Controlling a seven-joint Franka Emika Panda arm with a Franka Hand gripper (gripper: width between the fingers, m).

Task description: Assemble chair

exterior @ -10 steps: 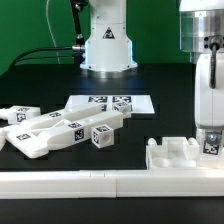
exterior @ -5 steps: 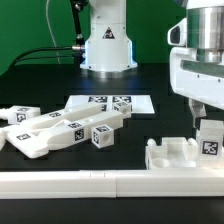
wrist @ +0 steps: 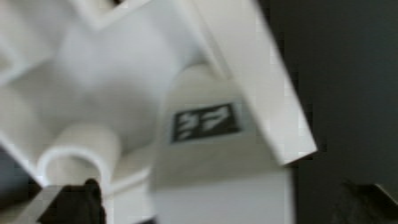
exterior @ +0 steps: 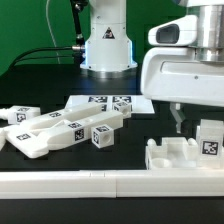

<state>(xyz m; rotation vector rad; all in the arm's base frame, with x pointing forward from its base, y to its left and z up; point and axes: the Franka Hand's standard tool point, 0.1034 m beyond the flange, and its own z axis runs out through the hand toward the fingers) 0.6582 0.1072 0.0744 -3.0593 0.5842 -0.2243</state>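
Observation:
The white slotted seat block lies at the exterior view's right, against the front rail. A white upright part with a marker tag stands at its right end. My gripper hangs just above them, open, holding nothing; one finger shows, the other is hidden at the frame edge. In the wrist view the gripper has its fingertips wide apart over a white part with a tag. Loose tagged chair parts and a short block lie at the left.
The marker board lies flat behind the loose parts. The long white border rail runs along the front. The robot's base stands at the back, with black cables to its left.
My gripper has let go of the upright tagged part and turned, so the broad side of the hand now faces the exterior camera. The part stays standing on the seat block.

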